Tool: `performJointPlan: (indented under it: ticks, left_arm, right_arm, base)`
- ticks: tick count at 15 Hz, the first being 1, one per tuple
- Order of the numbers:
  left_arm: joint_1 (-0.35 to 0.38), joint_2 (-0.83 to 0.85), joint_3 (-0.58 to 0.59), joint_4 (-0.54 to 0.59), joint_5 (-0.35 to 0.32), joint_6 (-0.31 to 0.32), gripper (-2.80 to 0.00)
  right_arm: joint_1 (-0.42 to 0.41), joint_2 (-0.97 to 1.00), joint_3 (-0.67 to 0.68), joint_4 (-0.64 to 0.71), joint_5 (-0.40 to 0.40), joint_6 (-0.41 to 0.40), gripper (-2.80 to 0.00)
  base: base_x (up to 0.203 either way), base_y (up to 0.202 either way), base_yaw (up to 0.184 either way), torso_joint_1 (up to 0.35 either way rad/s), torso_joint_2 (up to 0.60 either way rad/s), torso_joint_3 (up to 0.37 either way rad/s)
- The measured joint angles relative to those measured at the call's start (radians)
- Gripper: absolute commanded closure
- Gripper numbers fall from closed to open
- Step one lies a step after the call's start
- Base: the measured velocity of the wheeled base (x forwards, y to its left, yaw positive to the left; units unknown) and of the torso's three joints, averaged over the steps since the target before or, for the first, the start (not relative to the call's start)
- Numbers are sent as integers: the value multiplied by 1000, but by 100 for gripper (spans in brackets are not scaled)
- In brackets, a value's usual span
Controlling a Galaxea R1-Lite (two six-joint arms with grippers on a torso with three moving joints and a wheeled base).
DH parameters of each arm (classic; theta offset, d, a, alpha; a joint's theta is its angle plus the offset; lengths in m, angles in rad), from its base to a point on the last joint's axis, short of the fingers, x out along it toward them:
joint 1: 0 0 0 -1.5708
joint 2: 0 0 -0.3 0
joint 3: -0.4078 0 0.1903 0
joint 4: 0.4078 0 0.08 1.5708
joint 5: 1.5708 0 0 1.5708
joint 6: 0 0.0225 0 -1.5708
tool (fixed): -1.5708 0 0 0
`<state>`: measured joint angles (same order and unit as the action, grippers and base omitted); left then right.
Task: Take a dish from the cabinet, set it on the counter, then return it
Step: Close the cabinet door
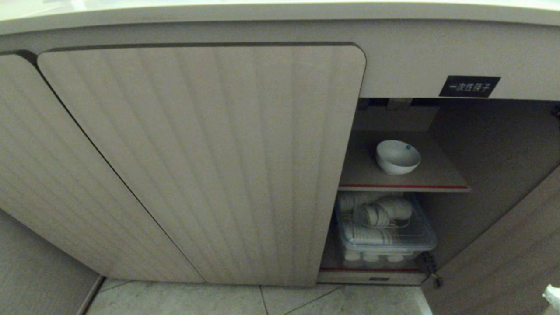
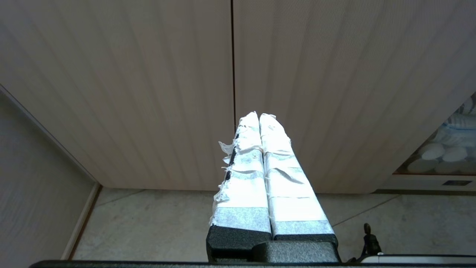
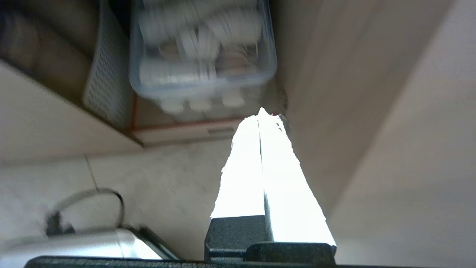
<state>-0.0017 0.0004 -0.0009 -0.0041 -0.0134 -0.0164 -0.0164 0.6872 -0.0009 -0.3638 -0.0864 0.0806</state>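
The dish (image 1: 397, 156), a small white bowl, sits upright on the inner shelf (image 1: 433, 179) of the cabinet (image 1: 210, 162), whose right-hand door (image 1: 512, 249) stands open. The counter (image 1: 280, 11) shows only as its front rim along the top of the head view. My right gripper (image 3: 263, 113) is shut and empty, low by the open door's inner face, in front of the bottom compartment; a white tip (image 1: 552, 295) shows at the head view's lower right corner. My left gripper (image 2: 259, 116) is shut and empty, hanging before the closed fluted doors.
A clear lidded plastic box (image 1: 385, 236) of white crockery fills the bottom compartment, seen too as a clear box (image 3: 200, 56) beside a white perforated basket (image 3: 106, 70). A black label (image 1: 469, 86) sits above the opening. Tiled floor (image 1: 262, 302) lies below.
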Motion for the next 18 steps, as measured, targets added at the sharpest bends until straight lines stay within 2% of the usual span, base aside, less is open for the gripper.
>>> performJointPlan:
  ticks: [3, 7, 13, 18]
  left_arm:
    - [0, 0, 0, 0, 0, 0, 0]
    - [0, 0, 0, 0, 0, 0, 0]
    - [0, 0, 0, 0, 0, 0, 0]
    - [0, 0, 0, 0, 0, 0, 0]
  right_arm:
    - [-3, -191, 1, 184, 3, -67, 0]
    - [0, -419, 1, 347, 40, -94, 0]
    - [19, -641, 1, 359, 73, -93, 0]
    - [19, -686, 1, 358, 74, -104, 0]
  base:
    - [0, 0, 0, 0, 0, 0]
    - [0, 0, 0, 0, 0, 0]
    - [0, 0, 0, 0, 0, 0]
    - [0, 0, 0, 0, 0, 0]
